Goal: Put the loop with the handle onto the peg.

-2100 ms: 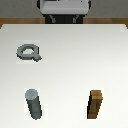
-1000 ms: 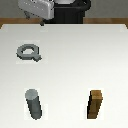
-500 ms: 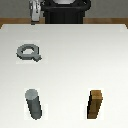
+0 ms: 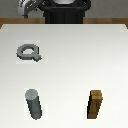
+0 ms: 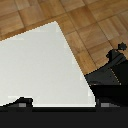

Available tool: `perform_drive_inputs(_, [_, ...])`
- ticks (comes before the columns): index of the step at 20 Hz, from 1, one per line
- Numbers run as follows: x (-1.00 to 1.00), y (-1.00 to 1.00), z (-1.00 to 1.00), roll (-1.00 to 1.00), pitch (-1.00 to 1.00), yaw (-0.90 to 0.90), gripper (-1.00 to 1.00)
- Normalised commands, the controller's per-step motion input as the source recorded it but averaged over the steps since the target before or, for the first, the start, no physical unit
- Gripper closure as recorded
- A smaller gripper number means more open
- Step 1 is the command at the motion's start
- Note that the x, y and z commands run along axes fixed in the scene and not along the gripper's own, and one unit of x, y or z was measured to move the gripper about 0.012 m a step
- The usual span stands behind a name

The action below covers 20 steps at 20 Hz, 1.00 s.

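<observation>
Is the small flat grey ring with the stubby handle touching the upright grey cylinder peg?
Apart. The exterior view shows the grey ring with the handle lying flat, with bare white table between it and the grey cylinder peg.

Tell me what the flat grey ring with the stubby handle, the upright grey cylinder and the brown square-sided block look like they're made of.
The flat grey ring with the stubby handle looks like matte metal or plastic: uniform dull grey, no grain. The upright grey cylinder has the same plain grey finish, so probably the same material. The brown square-sided block looks wooden: warm brown with a darker shaded side. Being simulator renders, these are only appearances.
</observation>
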Motion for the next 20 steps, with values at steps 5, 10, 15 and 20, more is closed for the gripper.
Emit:
perform_drive_inputs(5, [0.0,0.0,-0.2,0.0,0.0,0.0,-1.0])
perform_drive_inputs(10, [0.1,0.0,-0.8,0.0,0.0,0.0,-1.0])
perform_drive_inputs(15, [0.8,0.0,0.0,0.0,0.0,0.0,-1.0])
perform_drive_inputs(20, [1.0,0.0,0.0,0.0,0.0,0.0,-1.0])
